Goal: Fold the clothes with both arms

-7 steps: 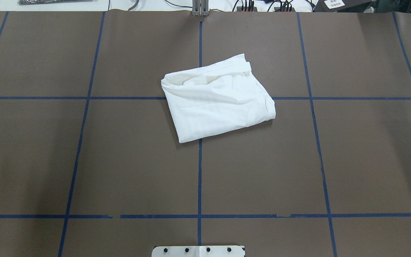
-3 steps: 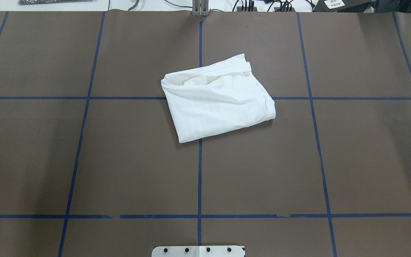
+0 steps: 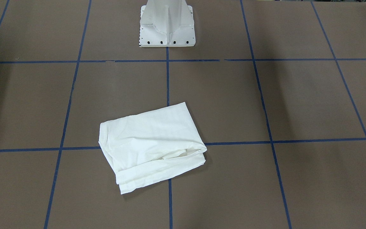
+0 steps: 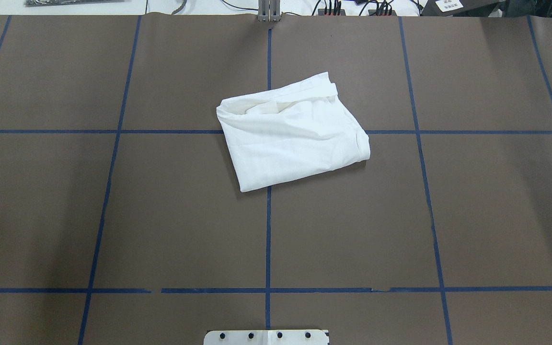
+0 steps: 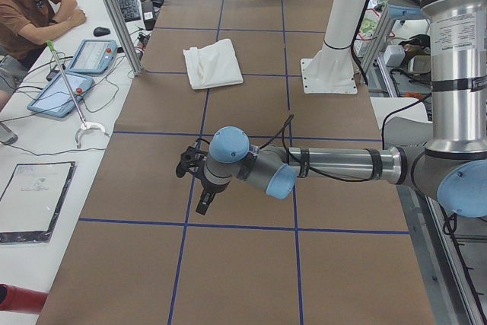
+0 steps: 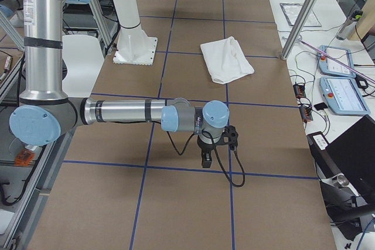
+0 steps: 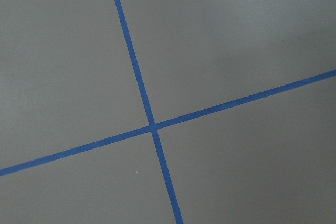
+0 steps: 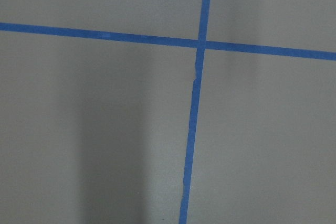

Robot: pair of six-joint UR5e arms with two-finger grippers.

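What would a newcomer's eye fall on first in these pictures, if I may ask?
The folded white T-shirt, lying across the blue tape lines near the middle of the brown table. Next, the left arm and right arm, each stretched low over the table, well away from it.

Bare table [image 4: 113,215] surrounds the folded shirt [image 4: 293,136] on every side for me to pass; my white pedestal [image 3: 167,25] stands well apart.
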